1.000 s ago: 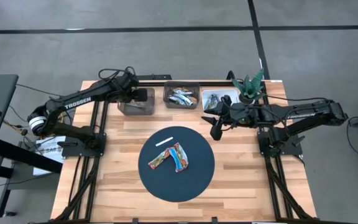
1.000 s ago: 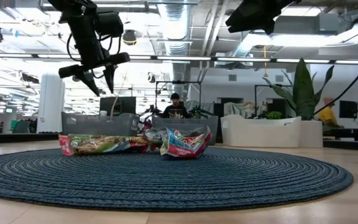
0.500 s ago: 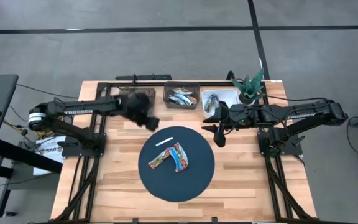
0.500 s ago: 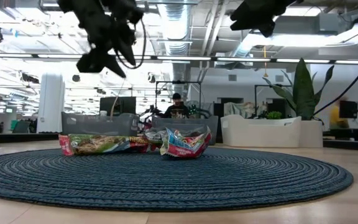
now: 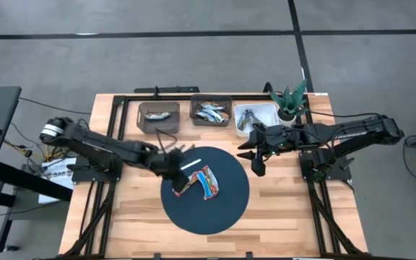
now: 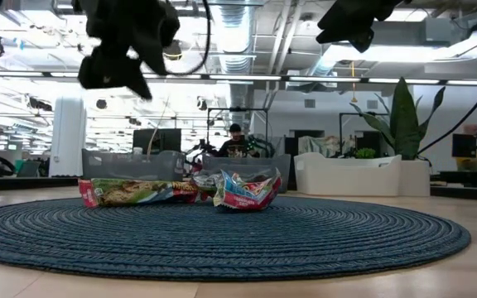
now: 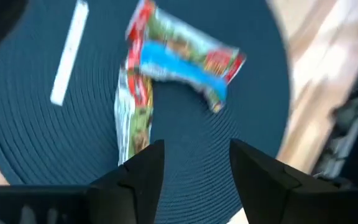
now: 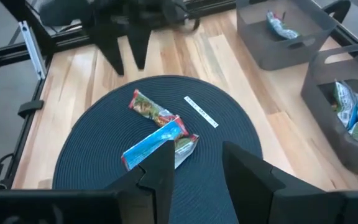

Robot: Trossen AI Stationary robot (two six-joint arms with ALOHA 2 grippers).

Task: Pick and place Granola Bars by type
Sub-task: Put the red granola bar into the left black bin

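Wooden slats make up the table point(image 5: 136, 217), and a round dark-blue woven mat point(image 5: 226, 209) lies at its middle. Along the far edge stand three bins: a grey bin point(image 5: 158, 117) on the left with one bar in it, a second grey bin point(image 5: 211, 113) holding several blue-white bars, and a white bin point(image 5: 257, 114) beside a small potted plant point(image 5: 292, 101).

On the mat lie three granola bars: a green-brown bar point(image 5: 186, 183), its end touching a blue bar and a green-red bar that lie side by side. A thin white strip point(image 5: 192, 163) lies apart from them on the mat's far side.

From the table's left side the left arm reaches low across to the mat, and the left gripper point(image 7: 190, 163) hovers above the green-brown bar, fingers apart and holding nothing. From the right, the right arm stretches in and stops at the mat's right rim; the right gripper point(image 8: 194, 167) hangs above it, pointing down at the mat, fingers parted and empty.

No lettering on the wrappers or arms can be read.
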